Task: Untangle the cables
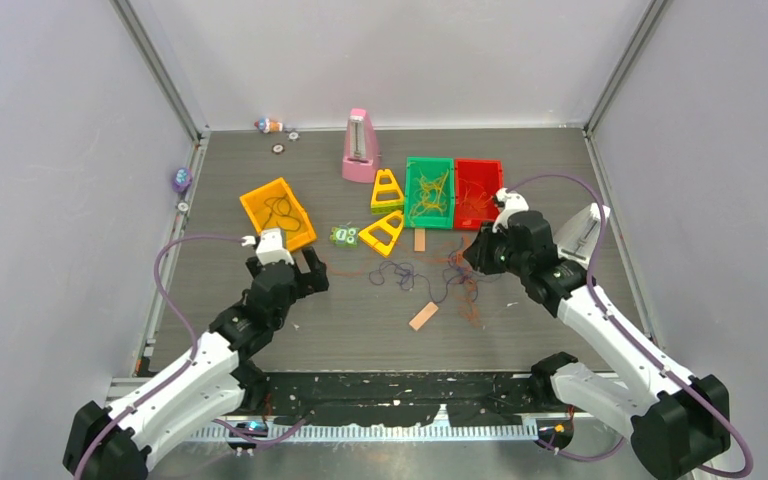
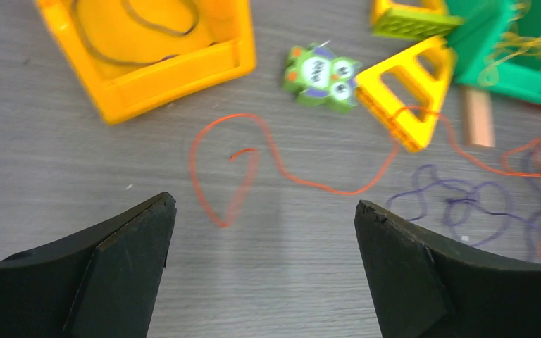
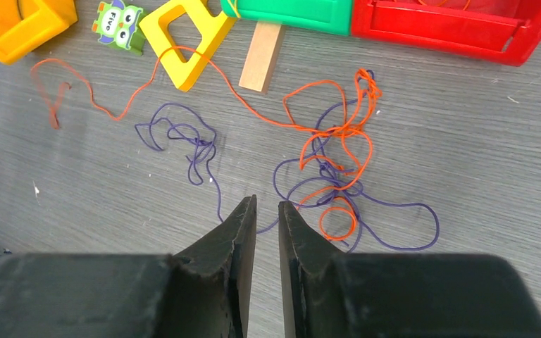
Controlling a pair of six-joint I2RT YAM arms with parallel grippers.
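Observation:
The cables lie loose on the grey table: an orange-red cable runs from a loop on the left, over a yellow triangle frame, into a knot of orange and purple cables. A purple cable curls left of the knot and runs into it. My left gripper is open wide and empty, hovering just short of the orange loop. My right gripper hangs above the table beside the knot, its jaws a narrow gap apart. A purple strand crosses the table below that gap; nothing is pinched.
An orange bin at the left holds a dark cable. A green bin with yellow cables and a red bin stand at the back. A green owl block, two wooden blocks and a pink metronome are nearby.

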